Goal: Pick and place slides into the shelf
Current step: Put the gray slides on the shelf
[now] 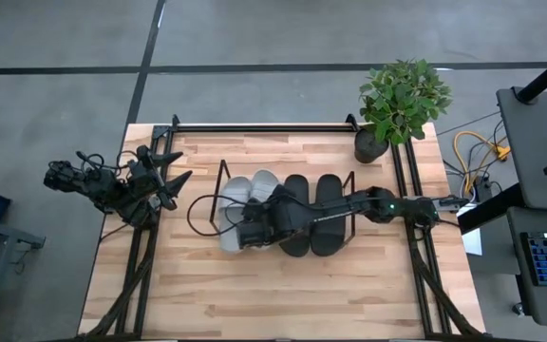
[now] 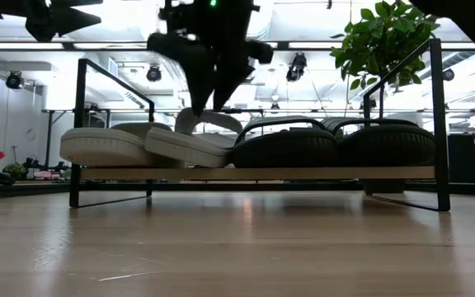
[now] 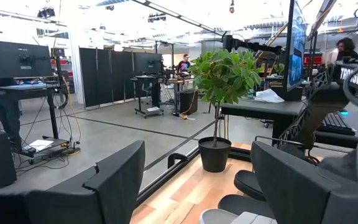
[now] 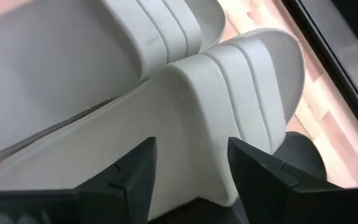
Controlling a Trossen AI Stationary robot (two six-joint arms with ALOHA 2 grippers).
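Two light grey slides lie at the left end of the shelf, with two black slides beside them on its wood board. The second grey slide sits tilted against the nearest black one. My right gripper hovers open just above that grey slide's strap, slanting down, with a finger on either side of it. My left gripper waits open at the table's left edge, raised and level.
A potted plant stands at the far right corner. A larger black rail frame runs along the table's far and side edges. A dark cable loop hangs left of the shelf. Bare wood lies toward the near edge.
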